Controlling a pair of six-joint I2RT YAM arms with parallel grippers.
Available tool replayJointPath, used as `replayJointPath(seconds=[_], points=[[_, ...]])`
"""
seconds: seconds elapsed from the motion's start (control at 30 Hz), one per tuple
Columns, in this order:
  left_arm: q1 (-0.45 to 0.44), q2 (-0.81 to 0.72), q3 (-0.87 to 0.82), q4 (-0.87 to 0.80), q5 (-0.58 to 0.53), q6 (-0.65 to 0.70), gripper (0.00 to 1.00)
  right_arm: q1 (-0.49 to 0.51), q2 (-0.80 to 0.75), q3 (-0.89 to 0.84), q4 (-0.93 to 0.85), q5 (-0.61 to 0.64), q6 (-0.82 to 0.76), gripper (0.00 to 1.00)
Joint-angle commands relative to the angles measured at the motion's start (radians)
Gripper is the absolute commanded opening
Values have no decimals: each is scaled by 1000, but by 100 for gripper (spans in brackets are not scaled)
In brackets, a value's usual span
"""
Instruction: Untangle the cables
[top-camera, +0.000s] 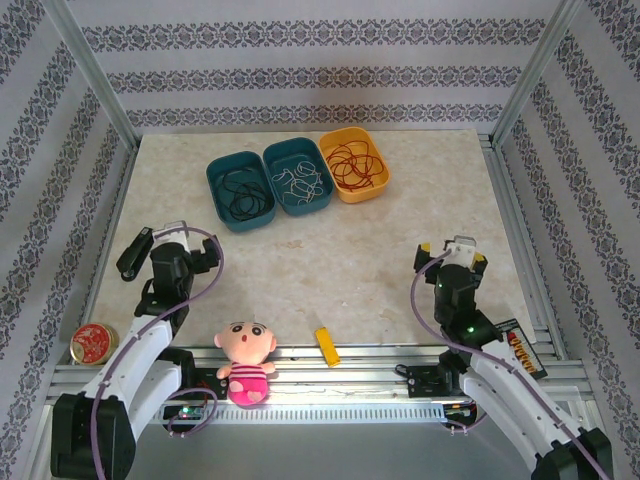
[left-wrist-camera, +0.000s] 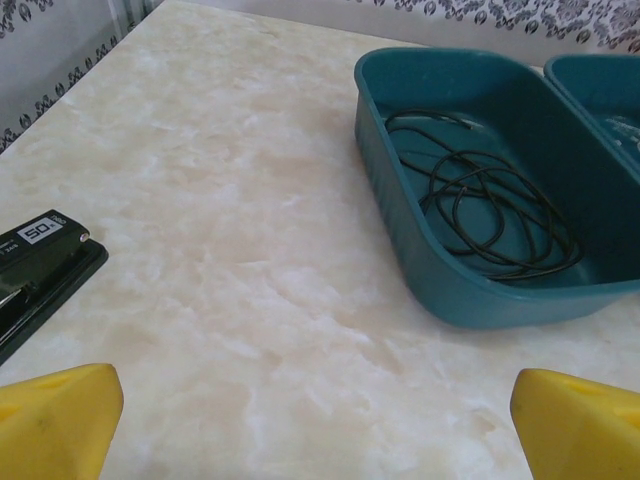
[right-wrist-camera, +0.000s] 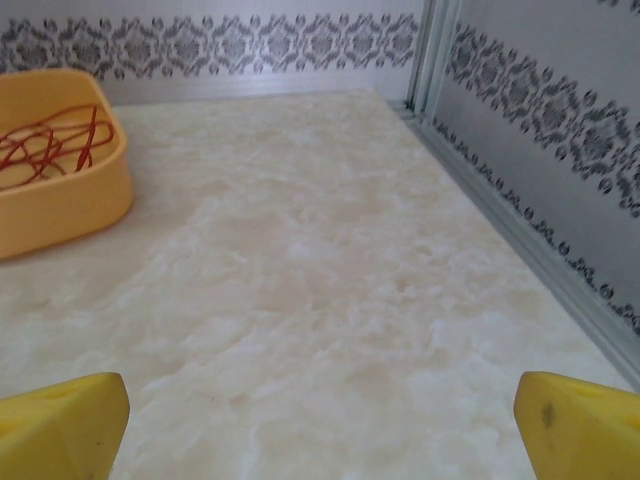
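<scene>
In my left wrist view the bottom edge cuts off my yellow left fingertips (left-wrist-camera: 55, 425), the left edge slices the black stapler (left-wrist-camera: 40, 265), and the right edge crops the second teal tray (left-wrist-camera: 600, 90). In my right wrist view the yellow tray (right-wrist-camera: 60, 190) and its red cable (right-wrist-camera: 50, 145) run off the left edge. From above, my right arm (top-camera: 510, 395) covers part of a printed packet (top-camera: 525, 350), and its lettering is too small to read.

White, black-jointed arms (top-camera: 135, 365) trail purple cables (top-camera: 416, 292); left pincer (left-wrist-camera: 318, 430) and right pincer (right-wrist-camera: 320, 430) carry yellow fingertips (left-wrist-camera: 55, 425).
</scene>
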Motion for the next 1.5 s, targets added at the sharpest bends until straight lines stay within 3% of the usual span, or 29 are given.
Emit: replayJointPath(seconds=[0.0,0.17,0.5,0.83,0.97,1.2,1.47], points=[[9,24,-50,203,-23,73,99,-41,-44,-24,99,12,-44,98],[11,148,-60,355,-9,133,99,-125,-37,-35,125,-60,-35,98],[12,488,-17,663,87,175,99,-265,186,0,281,-216,-58,98],[30,570,69,606,136,215,99,-316,422,13,545,-300,-88,98],[54,606,16,745,136,199,99,-332,522,31,603,-338,-89,98],[96,766,17,908,231,172,99,-352,668,41,724,-403,-100,98],[99,750,88,742,312,201,99,-359,846,45,918,-525,-96,98]])
